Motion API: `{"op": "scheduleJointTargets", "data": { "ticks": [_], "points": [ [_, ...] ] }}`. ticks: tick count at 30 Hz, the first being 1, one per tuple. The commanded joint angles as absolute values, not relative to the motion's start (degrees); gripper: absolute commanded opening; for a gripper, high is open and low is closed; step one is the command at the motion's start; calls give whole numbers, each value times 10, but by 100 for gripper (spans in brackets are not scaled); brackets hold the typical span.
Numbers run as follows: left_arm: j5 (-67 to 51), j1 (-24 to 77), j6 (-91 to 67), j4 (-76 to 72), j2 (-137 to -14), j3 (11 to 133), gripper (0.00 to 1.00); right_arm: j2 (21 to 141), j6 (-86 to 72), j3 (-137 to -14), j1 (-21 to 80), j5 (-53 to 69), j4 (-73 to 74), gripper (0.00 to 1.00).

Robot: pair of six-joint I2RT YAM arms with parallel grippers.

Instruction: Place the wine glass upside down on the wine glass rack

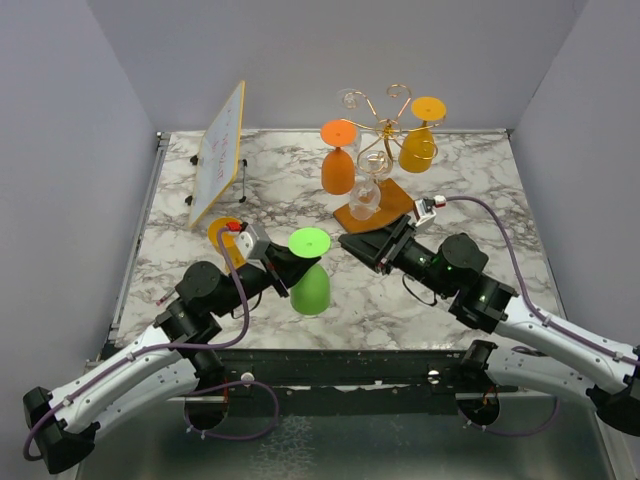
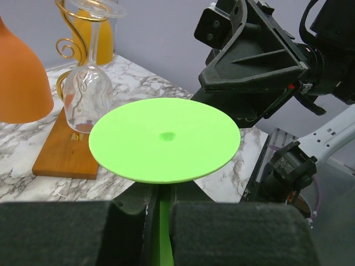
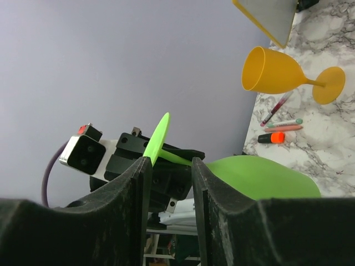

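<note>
An upside-down green wine glass (image 1: pixel 311 288) hangs above the table, foot (image 2: pixel 165 138) on top. My left gripper (image 1: pixel 283 272) is shut on its stem (image 2: pixel 161 221). My right gripper (image 1: pixel 358 245) sits just right of the glass, at stem height. In the right wrist view its fingers (image 3: pixel 216 188) stand apart with a narrow gap, and the green stem (image 3: pixel 177 159) crosses beyond their tips, untouched. The wine glass rack (image 1: pixel 382 118) is gold wire on a wooden base (image 1: pixel 392 203) at the back. An orange glass (image 1: pixel 338 165), a yellow one (image 1: pixel 419 145) and a clear one (image 1: pixel 363 195) hang on it.
A tilted whiteboard (image 1: pixel 218 152) stands at the back left. Another yellow glass (image 3: pixel 277 72) lies on its side near it, with several markers (image 3: pixel 280 130) beside it. Grey walls enclose the marble table (image 1: pixel 480 200) on three sides.
</note>
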State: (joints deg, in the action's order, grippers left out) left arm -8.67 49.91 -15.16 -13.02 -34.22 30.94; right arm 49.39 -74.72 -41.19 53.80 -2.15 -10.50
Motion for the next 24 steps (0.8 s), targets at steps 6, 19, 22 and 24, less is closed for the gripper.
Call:
{"op": "scheduleJointTargets", "data": {
  "ticks": [6,19,22,24],
  "points": [
    [-85,501,-149,-133,-346,312,0,553,-731,-439,541,68,-169,48],
    [-94,501,-149,-134,-347,312,0,563,-743,-432,540,85,-217,55],
    [-97,501,-148,-134,-351,313,0,565,-740,-436,541,88,-220,57],
    [-96,501,-148,-134,-352,314,0,567,-740,-435,541,90,-223,54]
  ]
}}
